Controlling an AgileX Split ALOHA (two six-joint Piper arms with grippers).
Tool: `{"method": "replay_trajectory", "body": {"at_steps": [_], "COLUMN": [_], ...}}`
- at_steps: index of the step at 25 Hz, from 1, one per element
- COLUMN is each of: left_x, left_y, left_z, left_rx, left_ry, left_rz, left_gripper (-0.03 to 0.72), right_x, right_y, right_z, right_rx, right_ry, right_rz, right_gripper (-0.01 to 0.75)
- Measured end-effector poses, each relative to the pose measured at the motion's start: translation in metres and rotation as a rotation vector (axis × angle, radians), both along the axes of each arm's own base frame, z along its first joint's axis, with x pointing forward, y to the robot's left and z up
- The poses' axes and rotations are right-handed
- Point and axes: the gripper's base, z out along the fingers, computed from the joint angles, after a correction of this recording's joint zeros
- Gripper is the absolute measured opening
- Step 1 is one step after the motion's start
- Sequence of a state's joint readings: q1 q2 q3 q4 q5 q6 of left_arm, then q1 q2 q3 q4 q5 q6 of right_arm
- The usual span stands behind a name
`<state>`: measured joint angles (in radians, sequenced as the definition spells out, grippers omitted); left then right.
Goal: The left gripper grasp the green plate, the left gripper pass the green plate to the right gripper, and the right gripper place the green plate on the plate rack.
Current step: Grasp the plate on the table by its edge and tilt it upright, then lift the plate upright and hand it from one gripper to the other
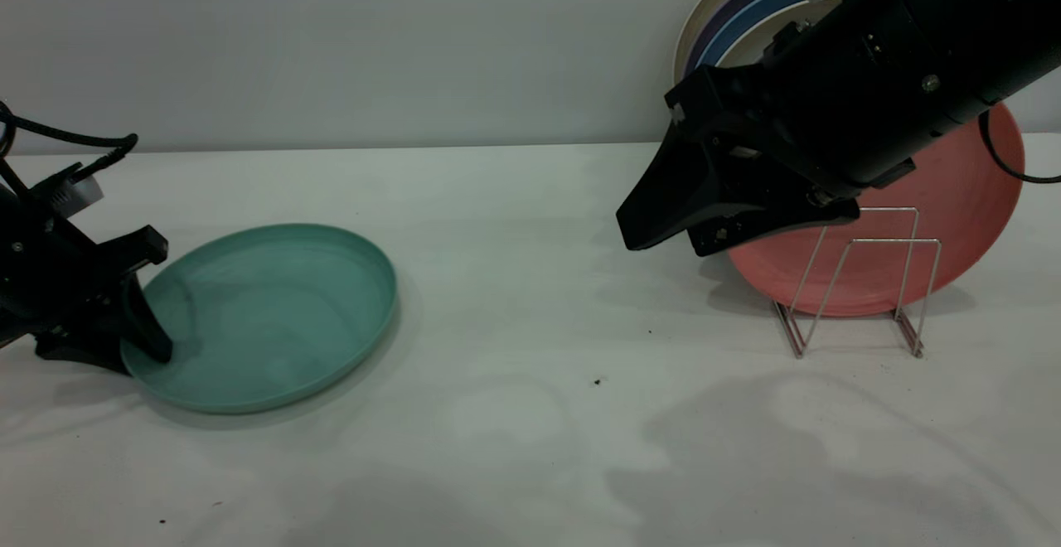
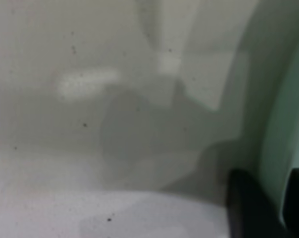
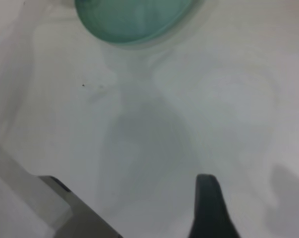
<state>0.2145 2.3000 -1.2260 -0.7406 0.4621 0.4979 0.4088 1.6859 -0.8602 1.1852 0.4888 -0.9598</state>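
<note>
Your left tool [image 1: 141, 331], matte black and blocky, sits low on the white worktop [image 1: 514, 298] at the left, its fingers closing around the near-left rim of the round teal-green matte plate [image 1: 273, 315], which lies flat. Your right tool [image 1: 663, 228], black with a long tapering finger, hangs above the worktop in front of the thin silver wire rack [image 1: 862, 282]; it is open. A salmon-pink plate [image 1: 953, 199] leans behind the rack.

The green plate [image 3: 132, 20] lies flat on the pale tabletop [image 3: 228, 99], cut off by the picture's edge. Well apart from it, one dark tapering finger [image 3: 211, 208] of the right gripper hangs above bare tabletop.
</note>
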Motion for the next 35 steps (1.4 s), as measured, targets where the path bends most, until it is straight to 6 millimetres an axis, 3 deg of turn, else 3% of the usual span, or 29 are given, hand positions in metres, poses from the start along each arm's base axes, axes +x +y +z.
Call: {"method": "replay_trajectory", "body": {"at_steps": [3,9,16,22,31,35], "left_x": [0.001,0.006,0.014,0.015,0.002,-0.002], "left_y": [-0.001,-0.005,-0.022,-0.069,-0.150,-0.169], "left_z": [0.000,0.011,0.069,0.106,0.112,0.111], "left_rx": [-0.010,-0.064,-0.229,-0.319,-0.355,-0.343], "left_ry": [-0.004,-0.014,-0.187,-0.320,-0.308,-0.310], "left_rz": [0.014,-0.082,-0.293,-0.469,-0.674,-0.719], "left_gripper": [0.045,0.020,0.015,0.015,0.015,0.015], "right_x": [0.000,0.008,0.020,0.023,0.022,0.022], "right_y": [0.001,-0.010,-0.049,-0.051,-0.048,-0.049], "right_z": [0.001,0.003,0.007,0.014,0.016,0.016], "right_rx": [0.016,0.069,0.169,0.269,0.302,0.295], "right_ry": [0.009,0.043,0.106,0.095,0.096,0.093], "right_rz": [-0.017,-0.111,-0.164,-0.161,-0.143,-0.140], "right_gripper": [0.508,0.508,0.508,0.508,0.508,0.508]}}
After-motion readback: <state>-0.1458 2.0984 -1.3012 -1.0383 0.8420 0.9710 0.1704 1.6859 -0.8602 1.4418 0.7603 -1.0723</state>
